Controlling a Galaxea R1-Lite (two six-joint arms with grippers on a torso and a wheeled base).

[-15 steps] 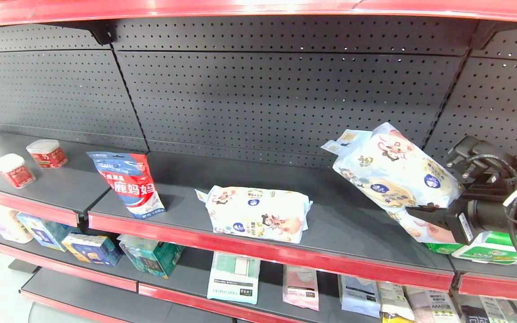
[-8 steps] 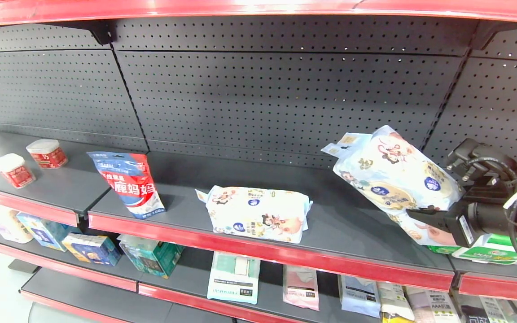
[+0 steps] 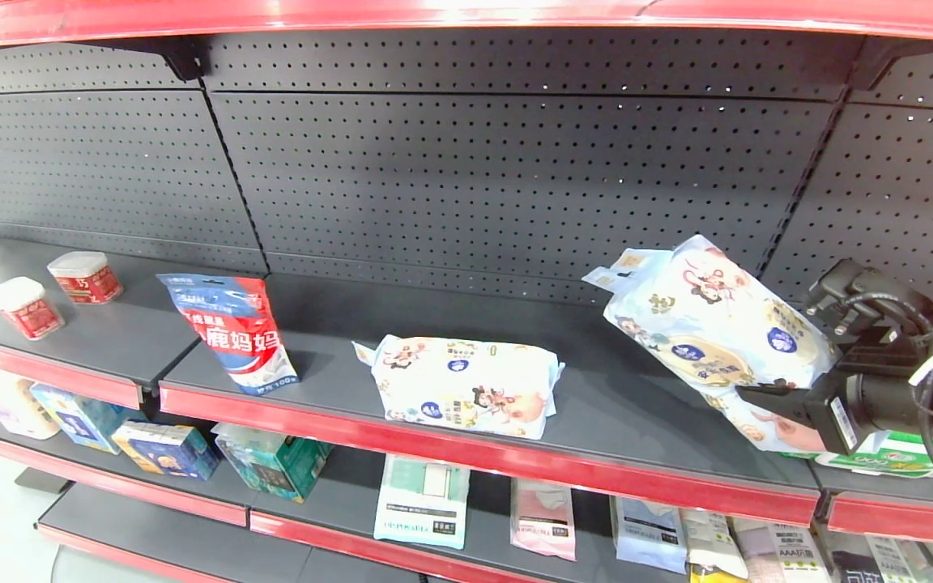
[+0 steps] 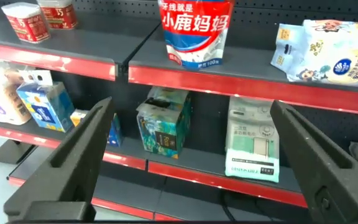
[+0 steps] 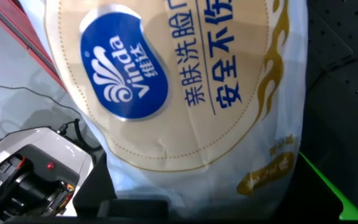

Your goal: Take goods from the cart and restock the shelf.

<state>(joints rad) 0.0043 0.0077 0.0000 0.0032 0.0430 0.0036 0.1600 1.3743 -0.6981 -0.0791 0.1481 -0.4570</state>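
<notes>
My right gripper (image 3: 766,397) is shut on a white tissue pack (image 3: 713,324) with cartoon print, holding it tilted just above the right end of the grey middle shelf (image 3: 620,405). The pack (image 5: 185,87) sits close before the right wrist camera. A matching tissue pack (image 3: 466,387) lies flat at the middle of that shelf, near its front edge. My left gripper (image 4: 188,162) is open and empty, lower down in front of the shelves, facing the shelf below.
A blue-and-red pouch (image 3: 232,330) stands left of the lying pack, and two small red tubs (image 3: 25,308) sit further left. A green pack (image 3: 892,455) lies under my right gripper. Boxes and packets fill the lower shelves (image 3: 272,461). The shelf's red front lip (image 3: 475,453) runs across.
My right gripper has lowered the held tissue pack slightly toward the shelf. The other goods have not moved.
</notes>
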